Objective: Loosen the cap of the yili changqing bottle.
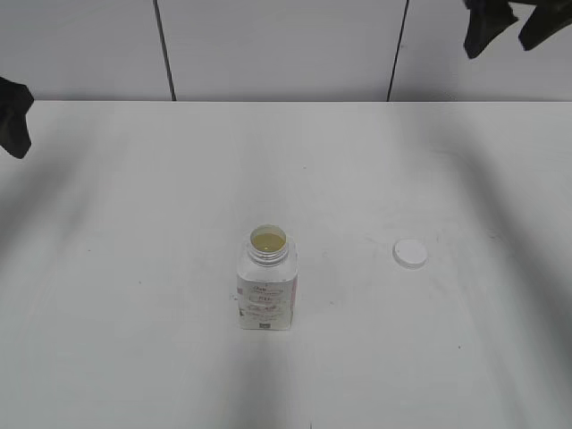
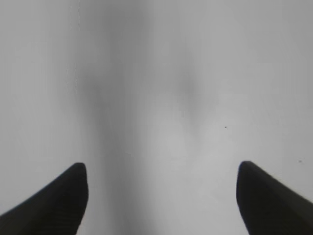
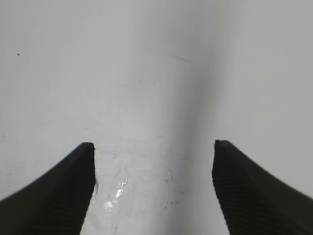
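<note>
The yili changqing bottle (image 1: 266, 286) stands upright near the middle of the white table, its neck open and yellowish liquid showing inside. The white cap (image 1: 409, 254) lies flat on the table to the bottle's right, apart from it. My left gripper (image 1: 13, 116) is at the far left edge, raised and far from the bottle; in the left wrist view (image 2: 161, 169) its jaws are open and empty over bare table. My right gripper (image 1: 505, 25) is high at the top right; in the right wrist view (image 3: 154, 147) it is open and empty. Neither wrist view shows the bottle, but the right one shows a sliver of the cap.
The white table (image 1: 134, 223) runs to a pale panelled wall (image 1: 277, 45) at the back. Faint scuffs and a glossy patch (image 3: 115, 193) mark the table under my right gripper.
</note>
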Tool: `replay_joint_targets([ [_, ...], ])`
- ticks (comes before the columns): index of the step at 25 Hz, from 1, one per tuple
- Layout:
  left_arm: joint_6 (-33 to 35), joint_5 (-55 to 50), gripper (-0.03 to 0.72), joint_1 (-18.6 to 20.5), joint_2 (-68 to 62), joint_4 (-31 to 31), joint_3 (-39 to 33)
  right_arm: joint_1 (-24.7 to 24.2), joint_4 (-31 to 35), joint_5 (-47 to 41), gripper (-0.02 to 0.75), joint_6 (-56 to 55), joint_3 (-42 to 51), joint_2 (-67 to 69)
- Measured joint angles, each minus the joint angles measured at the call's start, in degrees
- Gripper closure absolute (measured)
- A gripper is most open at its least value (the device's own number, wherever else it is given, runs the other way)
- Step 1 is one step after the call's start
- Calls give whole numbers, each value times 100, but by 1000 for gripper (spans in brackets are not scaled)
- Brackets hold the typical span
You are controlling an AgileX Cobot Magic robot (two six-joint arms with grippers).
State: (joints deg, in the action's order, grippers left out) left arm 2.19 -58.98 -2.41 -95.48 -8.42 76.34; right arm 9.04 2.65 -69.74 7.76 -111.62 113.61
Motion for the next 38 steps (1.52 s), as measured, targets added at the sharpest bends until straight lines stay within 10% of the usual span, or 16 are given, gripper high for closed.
replay_joint_targets([
  [14, 24, -1046, 124, 0, 803, 132, -78, -61, -224, -4, 152, -280, 1432, -1920],
  [38, 24, -314, 123, 0, 4736, 772, -3650, -61, -224, 383, 152, -421, 5830, -5458],
])
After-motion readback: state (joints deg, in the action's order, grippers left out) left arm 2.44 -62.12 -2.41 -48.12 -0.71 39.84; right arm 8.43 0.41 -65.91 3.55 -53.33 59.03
